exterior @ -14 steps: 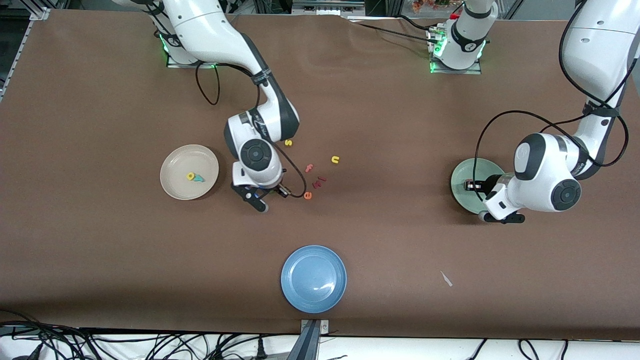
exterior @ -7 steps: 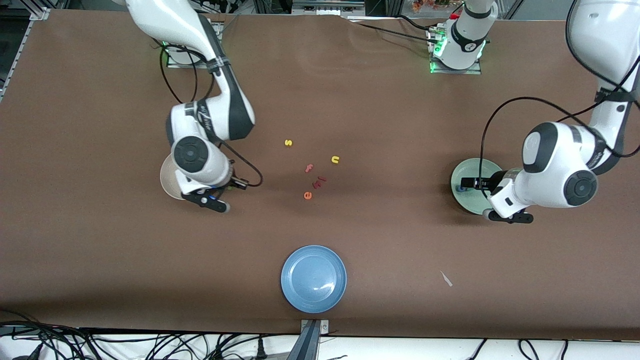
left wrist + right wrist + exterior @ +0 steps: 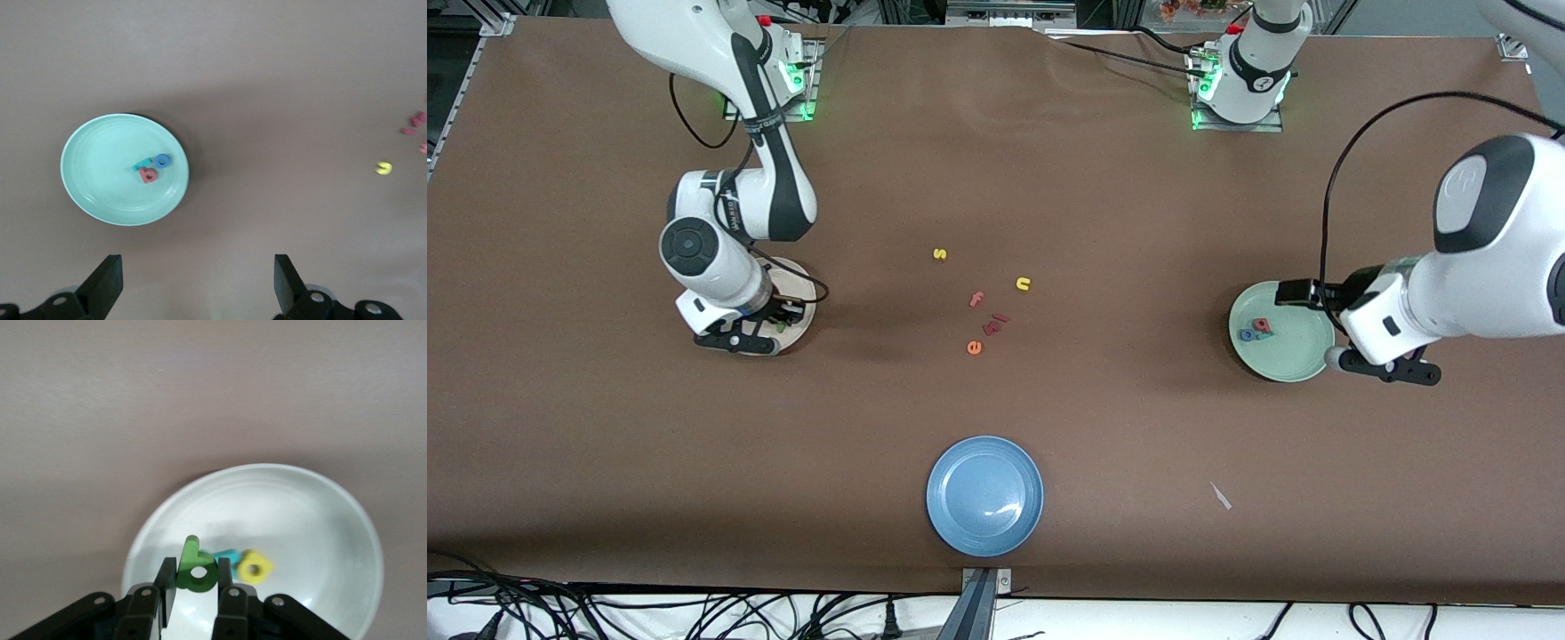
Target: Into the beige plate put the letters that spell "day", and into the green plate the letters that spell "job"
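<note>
Foam, light and squashy — your green letter (image 3: 195, 571) sits pinched by its side edges in the right gripper (image 3: 195, 587) over the beige plate (image 3: 347, 520), above its yellow and teal mates; hold gently. Toward the left arm's end: left gripper (image 3: 195, 283) spread wide, empty, beside the green plate (image 3: 93, 167) — "job" inside.

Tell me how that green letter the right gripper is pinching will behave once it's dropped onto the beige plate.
The green letter looks like light foam, so it will probably land softly. Its flat faces suggest it settles rather than rolls. The right gripper holds it over the beige plate, whose raised rim should keep it in.
</note>
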